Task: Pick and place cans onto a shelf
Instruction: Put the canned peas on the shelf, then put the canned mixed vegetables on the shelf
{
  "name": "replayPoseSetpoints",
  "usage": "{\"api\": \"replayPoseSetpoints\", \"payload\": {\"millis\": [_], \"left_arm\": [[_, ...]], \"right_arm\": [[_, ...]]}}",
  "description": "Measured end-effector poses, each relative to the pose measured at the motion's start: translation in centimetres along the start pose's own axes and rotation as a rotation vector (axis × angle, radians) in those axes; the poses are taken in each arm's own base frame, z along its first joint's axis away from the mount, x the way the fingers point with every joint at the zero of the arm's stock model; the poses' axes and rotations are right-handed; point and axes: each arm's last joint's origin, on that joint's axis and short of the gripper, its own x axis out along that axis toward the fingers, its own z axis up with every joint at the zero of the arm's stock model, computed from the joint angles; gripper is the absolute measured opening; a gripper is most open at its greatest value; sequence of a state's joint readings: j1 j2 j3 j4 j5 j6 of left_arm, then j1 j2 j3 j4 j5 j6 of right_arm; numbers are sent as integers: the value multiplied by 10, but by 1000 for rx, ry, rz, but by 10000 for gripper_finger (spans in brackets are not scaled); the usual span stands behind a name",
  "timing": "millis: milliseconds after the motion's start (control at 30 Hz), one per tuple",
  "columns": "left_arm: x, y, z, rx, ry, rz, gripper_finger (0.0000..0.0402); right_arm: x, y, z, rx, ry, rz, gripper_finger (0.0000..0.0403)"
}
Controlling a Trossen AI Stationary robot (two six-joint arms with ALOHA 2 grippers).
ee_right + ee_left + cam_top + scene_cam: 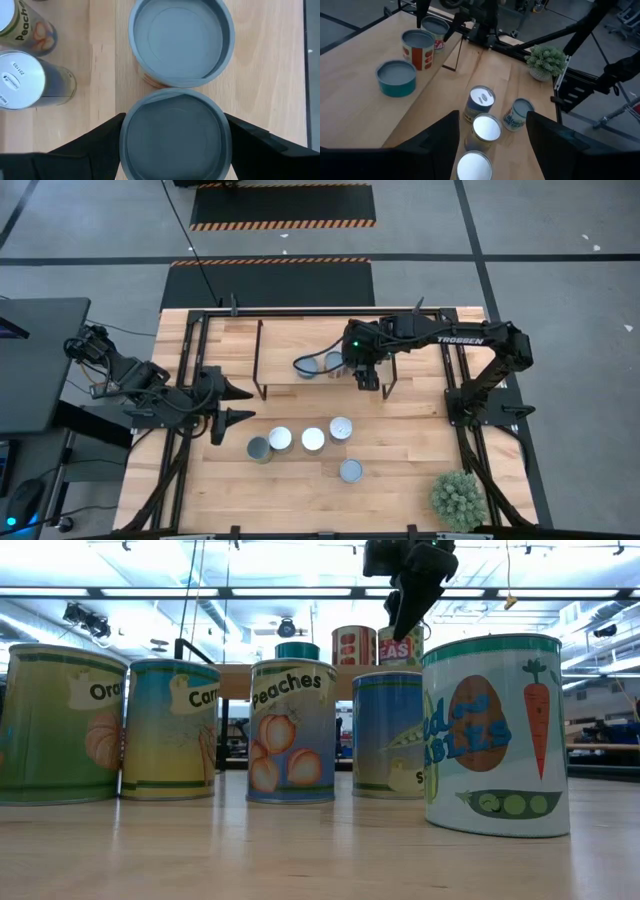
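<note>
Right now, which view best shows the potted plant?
The high view: the whole potted plant sits unobstructed at the table's front right corner. The left wrist view shows it farther off beyond the cans. The low and right wrist views do not show it.

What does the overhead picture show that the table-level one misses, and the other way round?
Only the overhead view shows the potted plant and the left gripper waiting open beside the row of cans. Only the table-level view shows labels: the Peaches can and the carrot-and-peas can. Both show five cans on the table and cans on the shelf behind them.
</note>
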State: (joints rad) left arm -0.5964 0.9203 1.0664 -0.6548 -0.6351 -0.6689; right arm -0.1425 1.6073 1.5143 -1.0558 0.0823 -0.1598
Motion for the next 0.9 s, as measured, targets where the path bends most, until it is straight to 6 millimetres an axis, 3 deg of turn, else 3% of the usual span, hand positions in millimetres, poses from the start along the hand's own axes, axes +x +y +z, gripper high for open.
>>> {"api": "replayPoseSetpoints", "payload": {"millis": [233, 533, 733, 900], "left_arm": [[0, 0, 0, 0, 1, -2, 233], [0, 0, 0, 8, 2, -3, 233], [0, 0, 0, 12, 3, -3, 233], [0, 0, 0, 12, 5, -6, 233]], "right_arm": [[1, 0, 2, 26, -14, -1, 321], [4, 0, 0, 61, 7, 3, 395], [-6, 0, 5, 57, -20, -13, 389], [-25, 1, 12, 48, -53, -31, 385]]}}
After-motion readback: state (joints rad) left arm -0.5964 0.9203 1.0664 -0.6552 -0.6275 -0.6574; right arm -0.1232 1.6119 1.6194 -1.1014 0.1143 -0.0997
